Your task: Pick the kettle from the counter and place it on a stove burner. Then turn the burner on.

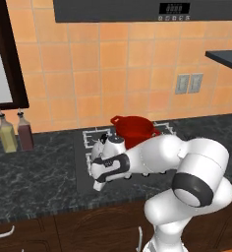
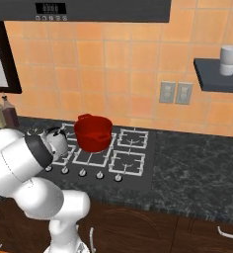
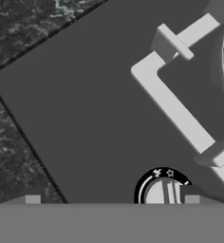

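The kettle, a small silvery-white dome with a black top, stands on a left-hand stove burner of the black cooktop. My arm partly hides it, and it also peeks out behind my arm as the kettle. My gripper hangs open and empty in front of the kettle, pointing down at the cooktop's front left. In the hand view my gripper is spread wide above a round silver knob, which lies near the right fingertip. A corner of the pale grate lies beyond it.
A red two-handled pot sits on the middle burner just right of the kettle. Two glass bottles stand on the dark speckled counter at the left. A row of knobs lines the cooktop's front. A cup rests on a wall shelf.
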